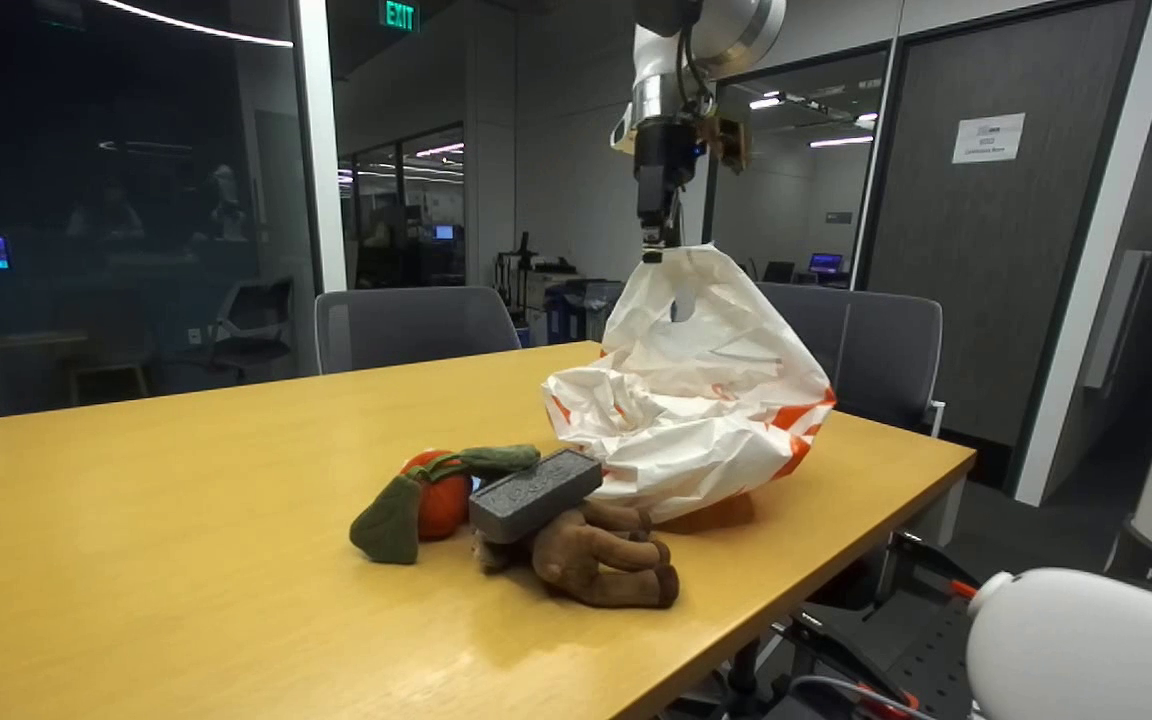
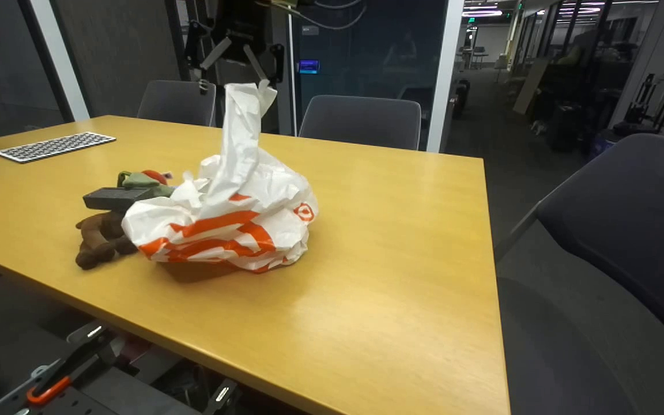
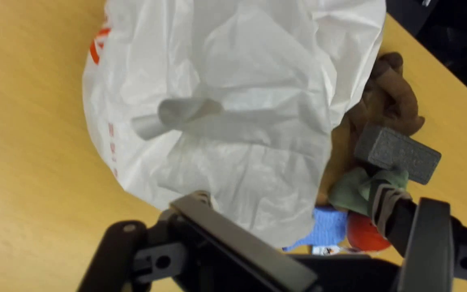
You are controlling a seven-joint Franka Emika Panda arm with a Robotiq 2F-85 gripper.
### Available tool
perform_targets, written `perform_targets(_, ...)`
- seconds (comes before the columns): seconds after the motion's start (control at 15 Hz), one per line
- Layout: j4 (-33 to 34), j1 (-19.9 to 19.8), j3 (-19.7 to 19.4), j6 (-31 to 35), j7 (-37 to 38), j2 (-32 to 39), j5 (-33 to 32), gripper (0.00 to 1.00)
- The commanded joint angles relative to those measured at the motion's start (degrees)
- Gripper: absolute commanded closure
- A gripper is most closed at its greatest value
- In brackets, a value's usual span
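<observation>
While I look in from far away, I see a big yellow surface with a white bag on it, one side standing up tall. My fingers are spread wide and pinch nothing that I can see, but one tip seems to touch the bag's top. I think opening them is done, and getting clear of the bag is not yet done. A brown toy, a green and orange toy and a grey block lie outside it, and I can't tell if anything is inside.

The surface is smooth and shiny. The bag is thin, crinkly plastic with orange marks and a handle hole. The brown toy looks soft, with round legs. The green and orange toy has floppy green parts and a round orange part. The block looks hard and rough, like a little brick, and rests tilted on the brown toy. Smallest is a blue bit of ribbed cloth
</observation>
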Motion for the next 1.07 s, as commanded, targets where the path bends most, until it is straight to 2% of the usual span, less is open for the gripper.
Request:
perform_targets(0.0,2.5,-1.1,-1.4,-11.1,4.8,1.0,-5.1,0.00)
perform_targets(0.07,3.5,-1.2,-1.6,-14.8,5.5,1.5,-6.6,0.00)
perform_targets(0.13,3.6,-1.1,-1.4,-14.1,3.6,0.7,-8.9,0.00)
perform_targets(0.2,3.5,-0.9,-1.2,-10.3,3.5,-0.6,-11.9,0.00)
perform_targets(0.27,4.6,-0.7,-1.0,-10.5,2.8,-1.0,-14.7,0.00)
perform_targets(0.33,6.0,-0.7,-1.1,-13.2,2.3,-0.9,-16.2,0.00)
perform_targets(0.4,7.8,-0.9,-1.4,-19.1,1.6,-0.1,-16.1,0.00)
perform_targets(0.53,8.7,-1.2,-1.8,-25.6,0.5,0.3,-15.4,0.00)
perform_targets(0.67,8.1,-1.1,-1.6,-30.6,2.9,-0.2,-16.7,0.00)
perform_targets(0.8,7.5,-0.8,-1.5,-36.5,0.2,-0.8,-17.0,0.00)
perform_targets(1.0,5.6,-0.7,-1.7,-39.4,-4.0,-0.5,-15.7,0.00)
